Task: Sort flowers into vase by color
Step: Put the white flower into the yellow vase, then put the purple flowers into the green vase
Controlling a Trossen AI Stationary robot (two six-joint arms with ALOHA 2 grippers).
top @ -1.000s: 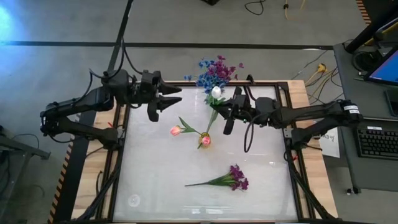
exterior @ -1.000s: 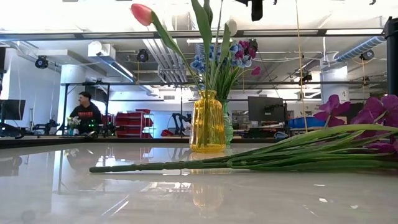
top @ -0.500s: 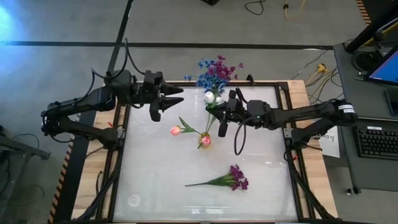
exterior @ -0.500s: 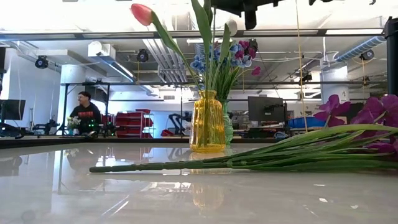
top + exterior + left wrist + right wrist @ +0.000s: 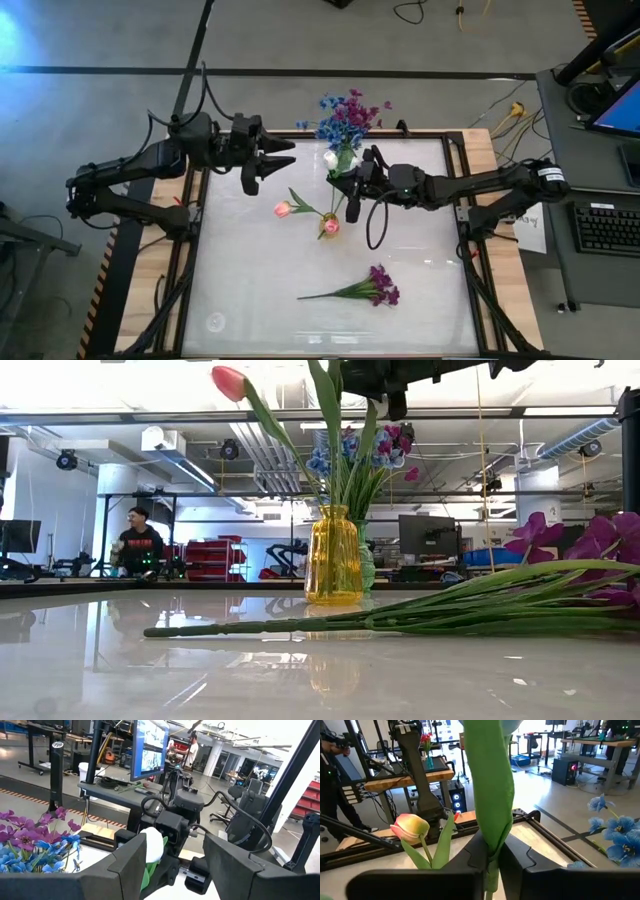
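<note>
White tulip (image 5: 331, 158), on its green stem, sits pinched in the right gripper (image 5: 350, 178) above the yellow vase (image 5: 329, 228) in the high view. Two pink tulips already stand in that vase. The left gripper (image 5: 268, 158) hovers near the table's (image 5: 260, 300) far left edge, fingers spread and holding nothing. A purple sprig (image 5: 365, 288) lies flat on the tabletop nearer the front, well apart from the vase. Blue and purple blossoms (image 5: 345, 115) show at the far edge.

From the low view, the yellow vase (image 5: 334, 556) stands upright with a pink tulip (image 5: 229, 381) leaning out, and the purple sprig (image 5: 480, 605) lies across the foreground.

The left wrist view shows the white tulip (image 5: 153, 845) clamped by the other arm.

The right wrist view shows the fingers (image 5: 520, 857) closed tight on the thick green stem (image 5: 491, 795).
</note>
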